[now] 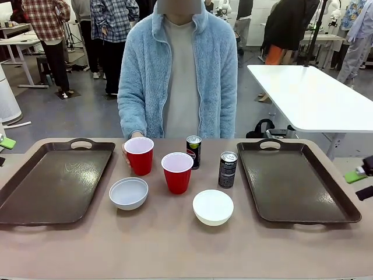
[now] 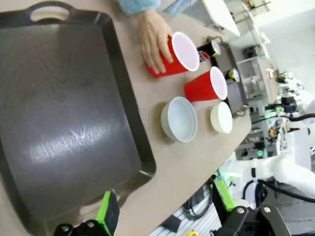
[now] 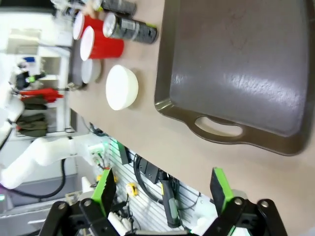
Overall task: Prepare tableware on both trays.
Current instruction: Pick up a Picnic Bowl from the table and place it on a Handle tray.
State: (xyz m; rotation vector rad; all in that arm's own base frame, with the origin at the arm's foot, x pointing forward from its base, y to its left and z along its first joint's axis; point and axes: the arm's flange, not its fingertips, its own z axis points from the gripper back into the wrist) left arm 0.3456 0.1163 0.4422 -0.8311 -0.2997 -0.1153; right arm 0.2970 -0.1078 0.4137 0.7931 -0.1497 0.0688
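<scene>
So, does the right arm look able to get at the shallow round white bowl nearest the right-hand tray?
Probably yes. The shallow round white bowl stands apart on the tan tabletop, left of the empty dark brown plastic tray; the open right pincer would only pass over that low tray.

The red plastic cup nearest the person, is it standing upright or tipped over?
Upright. The red plastic cup stands on its base on the tan tabletop, open mouth up, the person's hand against its side.

Nothing can be read with certainty. The two small dark metal drink cans [image 1: 228, 170] carry pale lettering, too small to make out.
</scene>
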